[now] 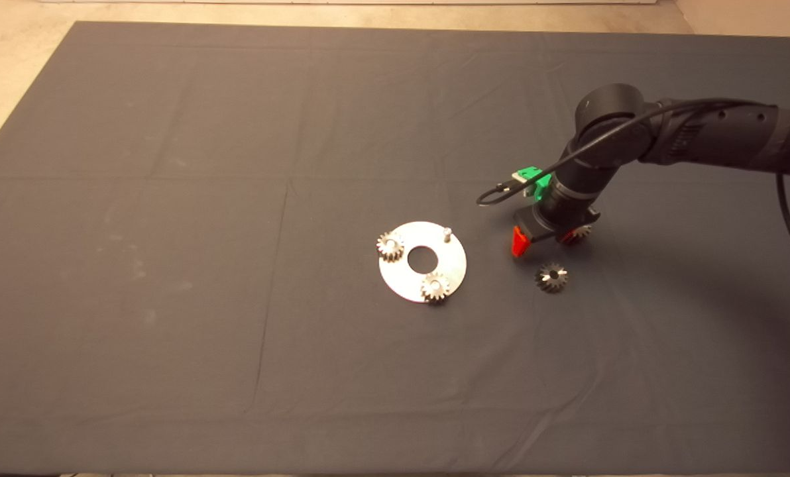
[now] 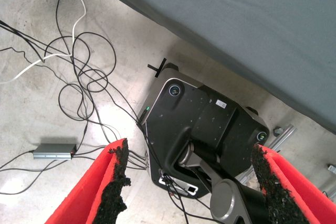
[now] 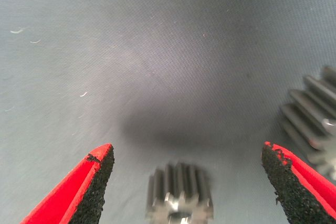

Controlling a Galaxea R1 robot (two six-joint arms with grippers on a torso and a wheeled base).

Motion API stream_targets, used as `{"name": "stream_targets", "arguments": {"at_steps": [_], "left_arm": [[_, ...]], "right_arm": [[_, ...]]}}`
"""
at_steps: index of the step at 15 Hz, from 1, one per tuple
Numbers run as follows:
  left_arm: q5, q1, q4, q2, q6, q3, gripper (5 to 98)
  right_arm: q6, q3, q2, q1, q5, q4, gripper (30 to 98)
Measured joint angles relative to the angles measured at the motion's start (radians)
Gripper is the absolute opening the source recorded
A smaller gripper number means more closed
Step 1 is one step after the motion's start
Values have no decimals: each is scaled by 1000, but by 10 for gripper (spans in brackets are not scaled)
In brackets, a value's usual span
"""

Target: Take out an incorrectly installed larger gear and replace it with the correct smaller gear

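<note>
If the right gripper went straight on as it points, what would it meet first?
Probably the smaller gear, lying between the open jaws of the right gripper. Depth is unclear: one finger may instead touch the larger gear beside it, or the mat.

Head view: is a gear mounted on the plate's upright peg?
No; the peg stands bare on the plate, with two gears elsewhere on it.

Right gripper [image 3: 184,182] straddles the smaller gear [image 3: 179,195]; the larger gear [image 3: 315,124] crowds one side.
</note>
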Motion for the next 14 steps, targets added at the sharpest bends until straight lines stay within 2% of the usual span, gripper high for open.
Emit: {"name": "stream_targets", "arguments": {"at_steps": [2, 4, 10, 14], "left_arm": [[0, 0, 0, 0, 0, 0, 592], [0, 0, 0, 0, 0, 0, 592], [0, 0, 0, 0, 0, 0, 592], [0, 0, 0, 0, 0, 0, 592]], "right_arm": [[0, 36, -5, 13, -2, 103, 744], [0, 74, -5, 13, -1, 158, 744], [1, 90, -26, 19, -3, 162, 744], [-11, 49, -26, 19, -2, 161, 744]]}}
